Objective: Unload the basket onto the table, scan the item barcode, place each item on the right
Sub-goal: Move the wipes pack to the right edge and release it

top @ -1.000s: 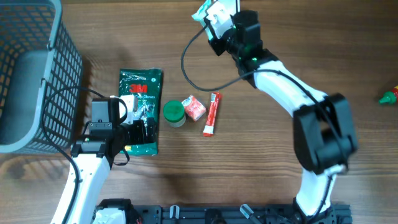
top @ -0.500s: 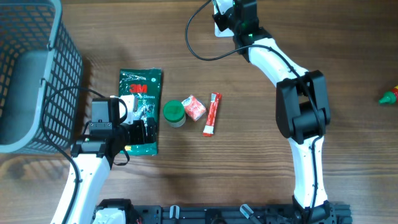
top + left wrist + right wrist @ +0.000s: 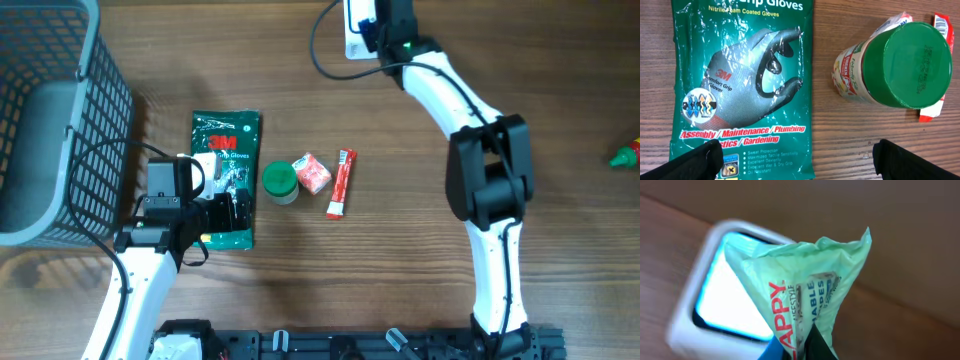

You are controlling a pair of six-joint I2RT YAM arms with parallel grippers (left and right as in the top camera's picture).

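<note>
Overhead: the right gripper (image 3: 372, 24) is stretched to the far edge of the table (image 3: 560, 90), just at the white scanner (image 3: 353, 38). The held item is barely made out from here. The left gripper (image 3: 222, 212) is parked over the lower end of the glove pack (image 3: 226, 150), well apart from the scan. Counted: one scanner, one glove pack, one green-lidded jar (image 3: 280, 182), one small red-and-white packet (image 3: 314, 174), one red sachet (image 3: 341, 183), one wire basket (image 3: 95, 120), and one small green-and-red object (image 3: 627, 155) at the right edge. Two arms are seen.

Left wrist: the left jaws are spread wide with nothing between them. One glove pack, one jar, one packet behind it and one sachet are confirmed.

Right wrist: the right jaws are clamped together on the lower edge of one pale green wipes pack (image 3: 810, 275), which is held upright just in front of the scanner's lit window. Printed text faces the camera and no barcode is seen on that face, so the code's side cannot be told.

Step judged to be carrying the pack away from the scanner to the right, to let it go. The pack is best brought clear of the scanner before the jaws are opened. The film is slack, so the grip must be firm until then.
</note>
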